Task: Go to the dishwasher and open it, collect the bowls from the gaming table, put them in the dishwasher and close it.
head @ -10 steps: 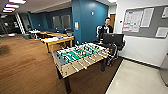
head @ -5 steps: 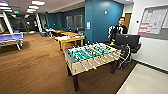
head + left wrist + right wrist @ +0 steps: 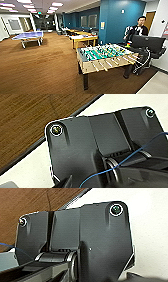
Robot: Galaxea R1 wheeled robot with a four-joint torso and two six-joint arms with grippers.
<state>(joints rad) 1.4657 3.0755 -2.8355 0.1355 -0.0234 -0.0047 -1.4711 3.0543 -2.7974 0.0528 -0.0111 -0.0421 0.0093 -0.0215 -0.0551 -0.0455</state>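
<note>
- Far off to the left across the brown carpet [image 3: 42, 65] stands a blue table-tennis table [image 3: 28, 36], well apart from the robot and no part of the task.
- Further right, past mid-room, a row of wooden-framed tables [image 3: 83, 38] runs back along the blue wall [image 3: 117, 20]; I cannot tell whether one of them is the white-topped gaming table, and no orange or yellow bowl can be made out on any of them.
- Nearest ahead is the foosball table [image 3: 106, 56], green field and rods, its long axis running left to right and slightly away; it is not the worktop that carries the bowls.
- Right of it a person [image 3: 138, 28] stands behind a dark control rig [image 3: 147, 43].
- Neither pincer's state can be told: both wrist views look past the robot's own dark plate to carpet and pale floor [image 3: 30, 169].
- My judgement: the robot is simply driving, with no dishwasher to be made out ahead and neither arm yet nearer to anything.
</note>
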